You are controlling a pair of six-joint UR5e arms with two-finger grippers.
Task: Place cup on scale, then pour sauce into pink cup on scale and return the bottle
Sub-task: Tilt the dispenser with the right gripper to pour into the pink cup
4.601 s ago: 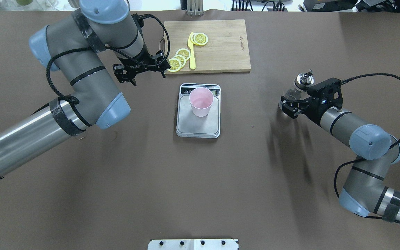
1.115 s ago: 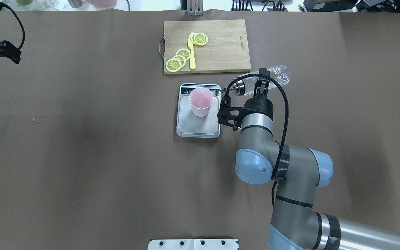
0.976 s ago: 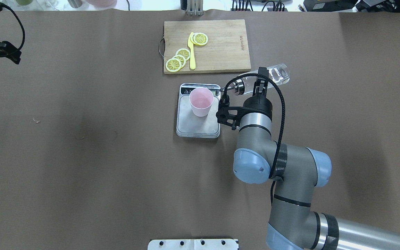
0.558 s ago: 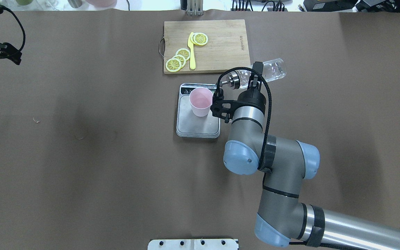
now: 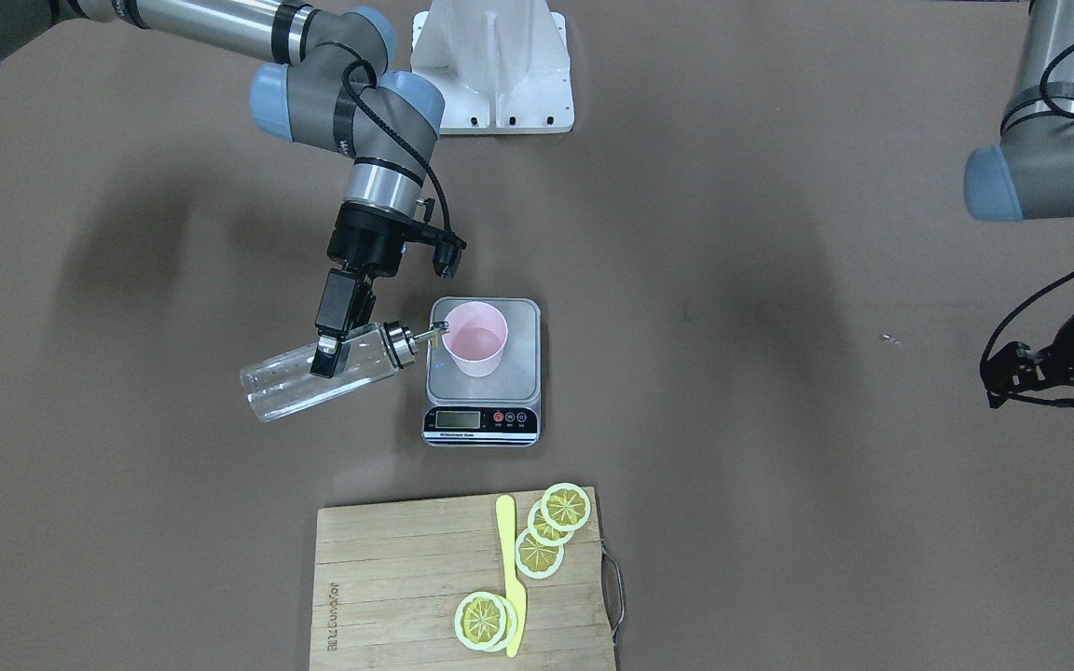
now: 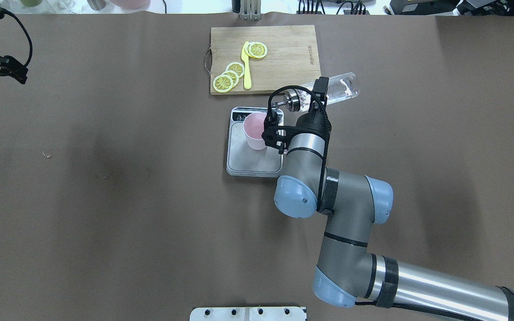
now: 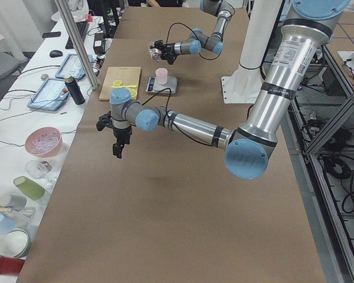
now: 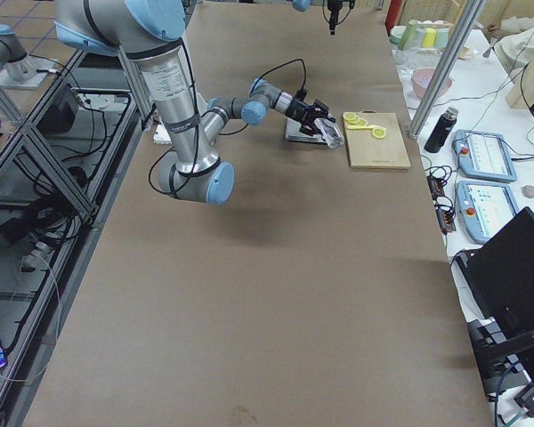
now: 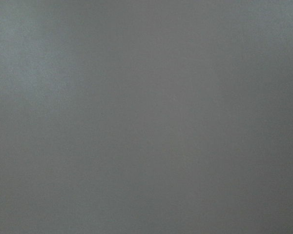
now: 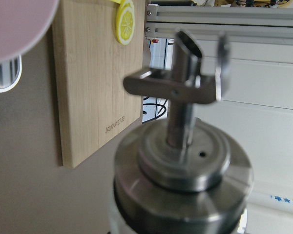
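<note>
From where I stand, the brown table (image 6: 105, 200) takes up nearly everything. The right arm (image 6: 350, 214) stretches across it to the middle, while the left arm (image 5: 1050, 172) is folded well off to its own side with the left gripper (image 5: 1003, 377) hanging over bare table; I cannot tell whether that claw is spread or closed.

At the far edge from the robot lies a wooden cutting board (image 5: 388, 578). Just on the robot's side of it sits the scale (image 5: 523, 373), display facing the board. The right gripper (image 5: 324, 359) is pinching the bottle (image 5: 276, 387) around its glass body, holding it in the air tipped close to horizontal, beside the scale on the robot's right.

The pink cup (image 5: 475, 337) stands upright on the scale's platform. The bottle's metal spout (image 5: 434, 328) points at the cup, its tip right at the rim.

On the board rest lemon slices (image 5: 539, 550) and a yellow knife (image 5: 511, 578)
</note>
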